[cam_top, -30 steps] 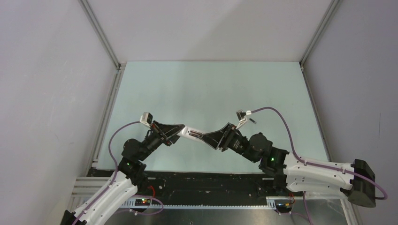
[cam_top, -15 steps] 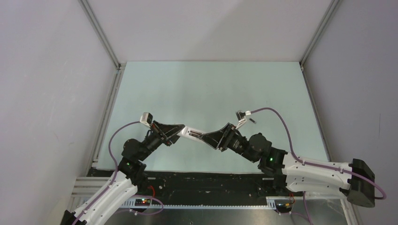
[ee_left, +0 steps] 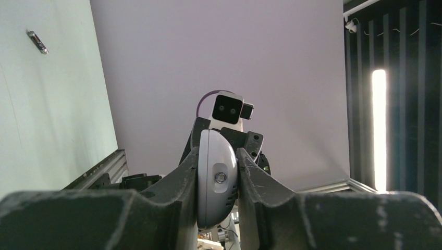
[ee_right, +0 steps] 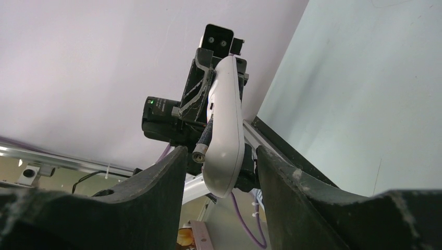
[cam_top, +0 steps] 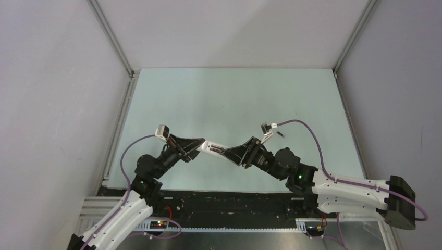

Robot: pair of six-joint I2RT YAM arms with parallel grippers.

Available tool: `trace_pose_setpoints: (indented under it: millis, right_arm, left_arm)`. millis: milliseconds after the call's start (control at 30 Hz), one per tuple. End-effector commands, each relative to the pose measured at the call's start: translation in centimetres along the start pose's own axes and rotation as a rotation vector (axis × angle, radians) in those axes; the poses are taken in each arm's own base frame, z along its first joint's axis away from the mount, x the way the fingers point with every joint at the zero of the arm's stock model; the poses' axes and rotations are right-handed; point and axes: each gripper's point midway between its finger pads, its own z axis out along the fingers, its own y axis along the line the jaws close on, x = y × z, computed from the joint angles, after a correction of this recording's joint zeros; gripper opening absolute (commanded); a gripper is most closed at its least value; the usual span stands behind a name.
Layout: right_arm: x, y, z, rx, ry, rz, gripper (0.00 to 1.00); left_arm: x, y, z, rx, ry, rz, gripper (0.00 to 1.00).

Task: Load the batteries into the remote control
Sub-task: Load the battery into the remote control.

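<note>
The white remote control (cam_top: 212, 150) hangs above the table between the two arms. My left gripper (cam_top: 199, 147) is shut on one end of it; in the left wrist view the remote control (ee_left: 216, 179) sits pinched between both pads. My right gripper (cam_top: 230, 152) is open, its fingers on either side of the remote's other end (ee_right: 228, 130) with gaps. A dark battery (ee_right: 202, 146) lies along the remote's side, its metal tip close to my right gripper's (ee_right: 220, 156) left finger. Another battery (cam_top: 280, 134) lies loose on the table, also in the left wrist view (ee_left: 39, 41).
The pale green table (cam_top: 234, 99) is boxed in by white walls with metal rails (cam_top: 119, 130) along its edges. The right arm's purple cable (cam_top: 305, 127) loops over the table near the loose battery.
The right gripper's jaws have drawn in slightly around the remote's end. The left gripper and the remote have stayed put.
</note>
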Motion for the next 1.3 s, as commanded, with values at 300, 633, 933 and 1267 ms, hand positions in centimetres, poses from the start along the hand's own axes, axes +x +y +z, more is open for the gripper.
trace_pose_setpoints:
  millis: [300,633,933,1267]
  right_arm:
    - [-0.36,0.61,0.41,-0.029,-0.019,0.017,0.56]
    - [-0.24,0.65,0.71,-0.036,-0.018,0.023,0.56]
    - [-0.13,0.43,0.81,-0.028,-0.016,0.028,0.56]
    - [0.12,-0.01,1.01,-0.014,-0.010,0.033,0.52]
  left_arm:
    - [0.26,-2.39,-0.13,0.075,0.005,0.008,0.00]
    - [0.32,-2.46,-0.17,0.077,0.008,0.010,0.00]
    - [0.42,-2.72,-0.19,0.083,0.012,0.013,0.00]
    - [0.50,-3.09,-0.20,0.092,0.015,0.022,0.00]
